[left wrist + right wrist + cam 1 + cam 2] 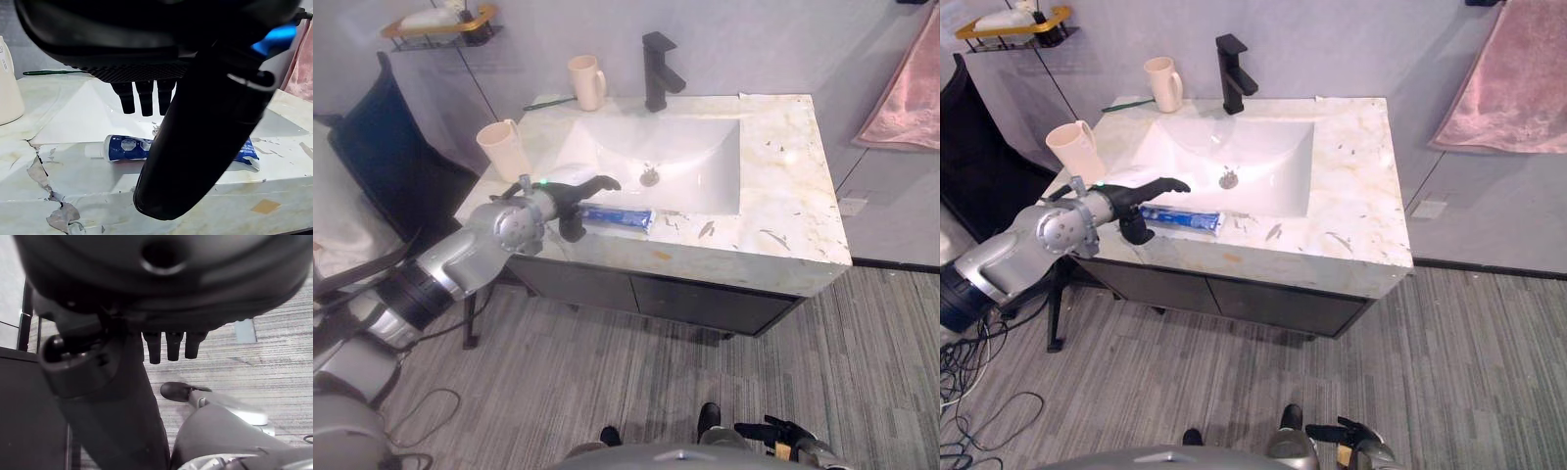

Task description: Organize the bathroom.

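Just beneath the spread left hand, the toothpaste tube lies on the counter.

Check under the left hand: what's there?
A blue toothpaste tube lies on the counter at the basin's front edge, beneath the open left hand. Its thumb covers the tube's middle; cap end and crimped end show.

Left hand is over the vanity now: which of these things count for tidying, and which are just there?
In play: toothpaste tube under the open left hand; two cream mugs; green toothbrush.
Just there: black faucet, pink towel, wall shelf, right hand hanging low.
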You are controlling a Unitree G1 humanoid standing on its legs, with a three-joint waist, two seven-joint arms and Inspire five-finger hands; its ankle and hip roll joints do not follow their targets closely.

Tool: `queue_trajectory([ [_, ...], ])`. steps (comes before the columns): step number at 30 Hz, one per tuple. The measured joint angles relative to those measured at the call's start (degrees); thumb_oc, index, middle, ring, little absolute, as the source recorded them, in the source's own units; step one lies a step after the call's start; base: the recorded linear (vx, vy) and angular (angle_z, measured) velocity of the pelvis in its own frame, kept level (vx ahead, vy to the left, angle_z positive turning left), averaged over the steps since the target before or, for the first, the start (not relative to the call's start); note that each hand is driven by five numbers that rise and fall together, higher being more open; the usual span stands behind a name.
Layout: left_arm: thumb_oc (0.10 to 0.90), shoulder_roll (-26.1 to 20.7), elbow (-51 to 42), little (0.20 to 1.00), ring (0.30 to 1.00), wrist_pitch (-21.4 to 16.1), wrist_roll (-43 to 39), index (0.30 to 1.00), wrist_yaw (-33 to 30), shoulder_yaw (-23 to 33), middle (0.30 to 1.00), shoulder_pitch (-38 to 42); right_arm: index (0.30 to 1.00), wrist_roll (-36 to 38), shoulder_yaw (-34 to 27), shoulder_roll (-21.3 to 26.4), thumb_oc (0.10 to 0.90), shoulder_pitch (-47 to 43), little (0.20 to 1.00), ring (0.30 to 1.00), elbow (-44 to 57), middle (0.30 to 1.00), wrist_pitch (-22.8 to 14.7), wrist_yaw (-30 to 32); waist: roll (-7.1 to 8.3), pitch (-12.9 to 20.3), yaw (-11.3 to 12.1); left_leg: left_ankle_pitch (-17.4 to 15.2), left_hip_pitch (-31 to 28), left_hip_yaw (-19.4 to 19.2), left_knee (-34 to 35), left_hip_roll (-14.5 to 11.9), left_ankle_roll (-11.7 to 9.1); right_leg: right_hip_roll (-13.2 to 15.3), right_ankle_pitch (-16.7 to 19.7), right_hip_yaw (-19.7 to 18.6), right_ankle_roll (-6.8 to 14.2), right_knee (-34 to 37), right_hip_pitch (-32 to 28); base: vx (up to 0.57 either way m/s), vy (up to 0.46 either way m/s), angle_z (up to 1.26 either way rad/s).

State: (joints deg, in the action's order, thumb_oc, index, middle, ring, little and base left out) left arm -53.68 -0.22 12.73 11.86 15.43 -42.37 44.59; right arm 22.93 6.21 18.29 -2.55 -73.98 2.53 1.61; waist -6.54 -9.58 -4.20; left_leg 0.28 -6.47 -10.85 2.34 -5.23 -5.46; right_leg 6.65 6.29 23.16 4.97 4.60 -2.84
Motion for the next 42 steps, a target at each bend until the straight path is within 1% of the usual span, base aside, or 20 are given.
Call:
queue_trajectory([
  [7,0.8,0.34,1.78,0.9,0.9,0.01,1.87,0.9,0.24,-0.07,0.9,0.0,0.9,0.01,0.01,0.0,0.8,0.08,0.9,0.9,0.13,0.9,-0.01,-0.04,0.22,0.07,-0.7,0.0,0.0,-0.13,-0.06,-0.01,0.0,-0.03,0.01,-0.18,0.03,0.0,0.08,0.0,0.002,-0.01],
  [8,0.762,0.66,2.15,0.844,0.844,0.05,2.13,0.844,0.24,-0.07,0.844,0.0,0.9,0.01,0.01,0.0,0.8,0.14,0.9,0.9,0.24,0.9,0.01,-0.02,0.23,0.07,-0.69,0.0,0.0,-0.18,-0.08,-0.02,0.0,-0.03,0.02,-0.24,0.04,0.0,0.11,0.0,0.013,-0.04],
  [9,0.67,1.24,2.74,0.705,0.705,0.03,2.13,0.705,0.42,-0.13,0.705,0.0,0.9,0.01,0.01,0.01,0.8,0.37,0.9,0.9,0.64,0.9,0.01,0.0,0.24,0.07,-0.62,-0.01,0.03,-0.28,-0.08,-0.03,0.01,-0.05,0.07,-0.32,0.01,0.0,0.19,0.0,0.005,-0.03],
  [10,0.595,1.39,3.0,0.592,0.592,0.02,2.13,0.592,0.64,-0.22,0.592,0.0,0.9,0.01,0.01,0.01,0.8,0.37,0.9,0.9,0.67,0.9,0.01,0.0,0.27,0.07,-0.62,-0.01,0.04,-0.31,-0.08,-0.03,0.01,-0.06,0.09,-0.37,0.02,0.0,0.23,0.0,0.007,-0.05],
  [11,0.541,1.5,3.16,0.512,0.512,0.06,2.34,0.512,1.25,-0.78,0.512,0.0,0.9,0.02,0.01,0.01,0.8,0.41,0.9,0.9,0.71,0.9,0.01,0.0,0.34,0.11,-0.63,-0.01,0.03,-0.46,-0.08,-0.03,0.01,-0.08,0.12,-0.54,0.01,0.0,0.3,0.0,0.007,-0.05],
  [12,0.504,1.53,3.17,0.455,0.455,0.04,2.36,0.455,1.48,-1.43,0.455,0.0,0.9,0.03,0.01,0.01,0.8,0.45,0.9,0.9,0.71,0.9,0.0,0.0,0.38,0.13,-0.69,-0.01,0.02,-0.52,-0.07,-0.03,0.01,-0.08,0.13,-0.59,0.02,0.0,0.33,0.0,0.009,-0.05],
  [13,0.4,1.57,3.18,0.3,0.3,0.03,2.45,0.3,1.49,-1.86,0.3,0.0,0.9,0.04,0.01,0.01,0.8,0.49,0.9,0.9,0.71,0.9,-0.02,0.0,0.4,0.14,-0.71,-0.01,0.03,-0.55,-0.07,-0.02,0.02,-0.08,0.15,-0.62,0.01,0.0,0.36,0.0,0.0,0.0],
  [15,0.4,1.72,3.25,0.3,0.3,0.03,4.55,0.3,1.43,-1.73,0.3,0.38,0.9,0.53,0.04,0.01,0.8,0.64,0.9,0.9,0.71,0.9,-0.01,0.04,0.56,0.28,-0.71,-0.01,0.02,-0.62,-0.06,-0.03,0.02,-0.1,0.17,-0.67,-0.01,0.0,0.38,0.0,0.0,0.0],
  [22,0.4,2.76,6.07,0.3,0.3,-0.06,4.8,0.3,1.46,-1.85,0.3,0.57,0.9,1.15,0.0,0.01,0.8,1.85,0.9,0.9,0.72,0.9,-0.12,0.23,1.1,0.76,-0.97,-0.04,0.03,-1.24,-0.03,-0.08,0.0,-0.2,0.4,-1.27,-0.24,0.0,0.71,-0.01,0.003,-0.03],
  [25,0.4,3.33,6.55,0.3,0.3,-0.22,6.6,0.3,1.21,-1.94,0.3,0.58,0.9,1.27,0.05,0.05,0.8,2.28,0.9,0.9,0.97,0.9,0.03,0.6,1.11,0.77,-0.92,-0.05,0.03,-1.3,0.0,-0.1,0.0,-0.22,0.58,-1.31,-0.47,0.0,0.75,-0.04,0.007,-0.01],
  [30,0.4,3.62,7.55,0.3,0.3,-0.43,6.42,0.3,-1.88,-2.22,0.3,-0.01,0.9,5.88,-0.36,0.09,0.8,3.59,0.9,0.9,2.18,0.9,-0.76,1.78,1.18,0.76,-0.87,-0.06,0.14,-1.4,0.1,-0.1,0.0,-0.25,0.69,-1.48,-0.37,0.0,0.87,-0.06,0.014,-0.02],
  [34,0.4,3.53,7.51,0.3,0.3,-0.22,3.61,0.3,-7.91,-0.83,0.3,-2.87,0.9,13.1,-3.4,0.15,0.8,6.02,0.9,0.9,7.31,0.9,-3.86,4.09,1.68,0.79,-1.0,-0.05,0.07,-1.73,0.3,-0.08,0.01,-0.33,1.04,-1.83,-0.67,-0.01,1.08,-0.09,0.025,-0.06],
  [35,0.4,3.29,6.44,0.3,0.3,-1.01,-2.49,0.3,-12.3,3.24,0.3,-6.76,0.9,17.54,-5.34,0.17,0.8,8.63,0.9,0.9,13.56,0.9,-5.41,5.86,2.08,0.75,-1.26,-0.03,0.06,-2.18,0.57,-0.04,0.05,-0.38,1.24,-2.31,-0.77,-0.02,1.53,-0.12,0.046,-0.17],
  [36,0.4,3.79,4.56,0.3,0.3,-1.63,-6.63,0.3,-14.94,8.53,0.3,-11.3,0.9,19.5,-7.43,-0.2,0.8,10.19,0.9,0.9,19.15,0.9,-7.38,7.87,2.32,0.75,-1.66,0.09,0.0,-2.63,1.01,0.01,0.17,-0.43,1.37,-2.77,-0.75,-0.02,1.92,-0.11,0.042,-0.2],
  [37,0.4,4.97,2.54,0.3,0.3,-2.2,-10.32,0.3,-17.51,14.0,0.3,-15.51,0.9,20.59,-9.15,-0.62,0.8,11.27,0.9,0.9,23.0,0.9,-10.63,9.53,2.84,0.51,-2.3,0.11,-0.12,-2.81,1.15,0.07,0.2,-0.43,1.51,-2.97,-0.82,-0.02,2.01,-0.09,0.034,-0.14],
  [38,0.4,5.9,1.56,0.3,0.3,-2.91,-15.22,0.3,-20.65,16.4,0.3,-17.22,0.9,20.95,-10.61,-0.66,0.8,12.25,0.9,0.9,27.42,0.9,-12.23,12.64,3.65,0.4,-2.46,0.11,-0.2,-2.94,1.3,0.11,0.2,-0.45,1.71,-3.11,-0.8,-0.03,2.02,-0.11,0.027,-0.09],
  [39,0.4,9.03,-0.75,0.3,0.3,-3.47,-19.47,0.3,-23.2,22.39,0.3,-21.41,0.9,20.6,-13.4,-0.79,0.8,14.45,0.9,0.9,34.82,0.9,-13.2,16.18,4.07,0.32,-2.94,0.17,-0.79,-3.16,1.9,0.27,0.28,-0.44,1.75,-3.37,-0.78,-0.03,2.02,-0.07,0.018,-0.05],
  [40,0.4,9.03,-0.75,0.3,0.3,-3.47,-19.47,0.3,-23.2,22.39,0.3,-21.41,0.9,20.6,-13.4,-0.79,0.8,14.45,0.9,0.9,34.82,0.9,-13.2,16.18,4.07,0.32,-2.94,0.17,-0.79,-3.16,1.9,0.27,0.28,-0.44,1.75,-3.37,-0.78,-0.03,2.02,-0.06,0.021,-0.12],
  [41,0.4,13.07,-3.35,0.3,0.3,-4.5,-23.72,0.3,-25.75,28.17,0.3,-25.43,0.9,20.08,-16.17,-0.67,0.8,16.27,0.9,0.9,42.41,0.9,-15.3,18.88,4.58,0.3,-3.43,0.29,-1.27,-3.61,2.48,0.44,0.4,-0.36,1.81,-3.83,-0.7,-0.03,1.98,-0.04,0.04,-0.1],
  [42,0.4,15.81,-4.75,0.3,0.3,-6.0,-28.71,0.3,-28.94,31.06,0.3,-26.7,0.9,17.88,-19.81,-0.6,0.8,16.12,0.9,0.9,47.55,0.9,-18.4,22.85,5.89,0.3,-3.87,0.29,-1.41,-3.72,2.47,0.63,0.42,-0.2,1.92,-4.0,-0.54,-0.03,1.96,-0.09,0.078,-0.13],
])
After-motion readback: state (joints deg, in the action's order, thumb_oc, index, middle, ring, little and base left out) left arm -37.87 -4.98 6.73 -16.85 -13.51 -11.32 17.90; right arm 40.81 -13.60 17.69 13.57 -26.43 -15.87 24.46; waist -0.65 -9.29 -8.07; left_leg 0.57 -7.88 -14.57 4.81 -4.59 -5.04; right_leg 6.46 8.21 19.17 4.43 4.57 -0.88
